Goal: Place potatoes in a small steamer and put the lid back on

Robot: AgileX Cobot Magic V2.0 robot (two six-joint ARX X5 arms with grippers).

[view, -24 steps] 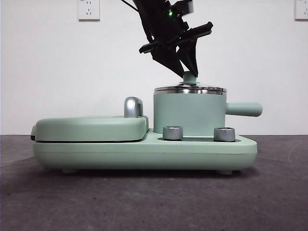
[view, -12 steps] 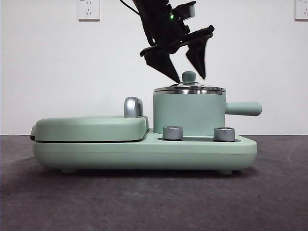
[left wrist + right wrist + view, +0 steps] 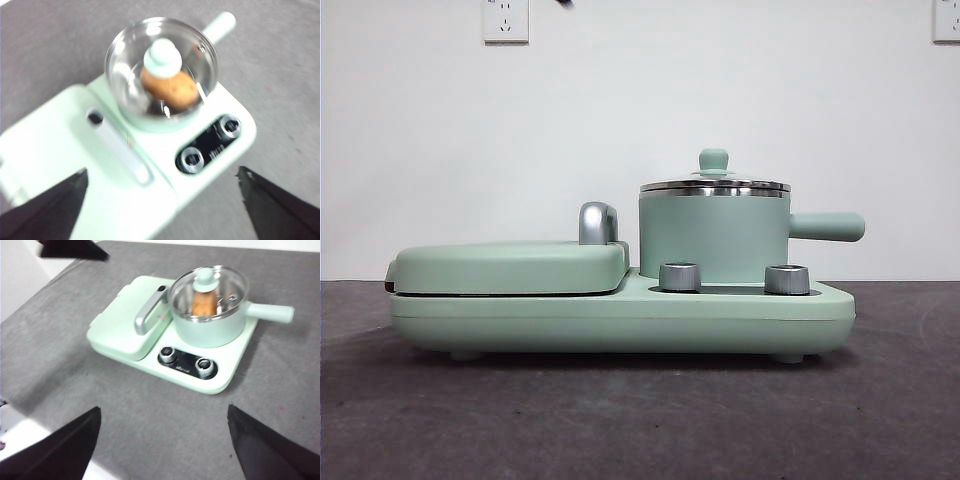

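The small steamer [image 3: 712,238] stands on the right half of a mint-green appliance, its straight handle [image 3: 828,226] pointing right. The lid [image 3: 715,185] sits flat on its steel rim, green knob [image 3: 713,160] up. Through the glass lid [image 3: 125,55] I see the potato [image 3: 170,90] lying inside the pot; the right wrist view shows the potato [image 3: 202,304] too. My left gripper [image 3: 160,200] hangs open high above the steamer [image 3: 150,122], holding nothing. My right gripper [image 3: 160,440] is open and empty, well back from the steamer [image 3: 210,330].
Left of the pot lies the flat griddle cover [image 3: 510,265] with its chrome handle [image 3: 597,222]. Two steel dials [image 3: 679,276] [image 3: 786,278] sit on the base in front of the pot. A wall outlet [image 3: 505,20] is behind. The table [image 3: 640,420] is dark grey.
The gripper that was shut on the lid's knob opened, let go and rose out of the front view. The lid stays on the steamer.
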